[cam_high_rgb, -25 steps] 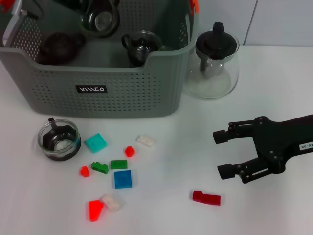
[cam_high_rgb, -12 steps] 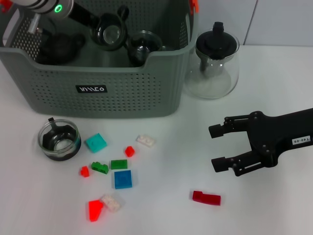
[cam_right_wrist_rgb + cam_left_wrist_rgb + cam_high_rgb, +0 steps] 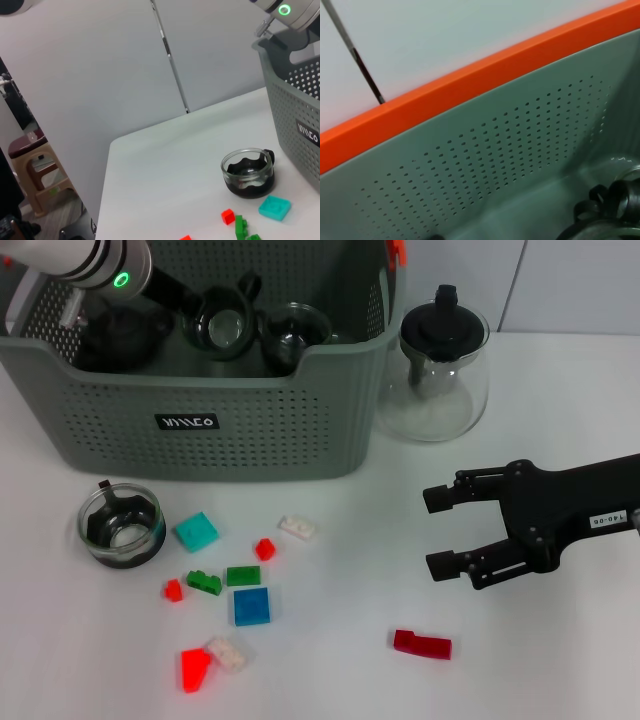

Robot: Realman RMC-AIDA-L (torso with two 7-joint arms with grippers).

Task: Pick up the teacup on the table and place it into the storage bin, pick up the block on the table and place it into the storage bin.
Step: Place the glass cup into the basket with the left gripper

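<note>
From the head view, the storage bin (image 3: 200, 390) stands at the far left of the white worktop (image 3: 560, 380), with a lidded glass teapot (image 3: 440, 365) just beside its right wall. The left arm reaches into the bin from the upper left corner, and a glass cup (image 3: 222, 322) sits at its end above the bin floor; the left gripper's jaws are pinching the cup. A dark clay teapot (image 3: 118, 332) and another glass vessel (image 3: 292, 332) lie inside the bin too. In front of the bin, a teacup (image 3: 122, 525) stands upright on the worktop, and loose blocks are scattered near it: a teal block (image 3: 196, 531), a blue one (image 3: 251, 606), and a dark red block (image 3: 421, 644) lying well apart to the right. The right gripper (image 3: 432, 532) hovers with jaws spread, above and right of that red block, holding nothing. The left wrist view shows only the bin's perforated inner wall (image 3: 485, 165) and orange rim strip; dark curled shapes at one corner are cut off. The right wrist view shows the teacup (image 3: 248, 171) near the bin's front wall (image 3: 300, 120), with small blocks partly cropped at the edge.
</note>
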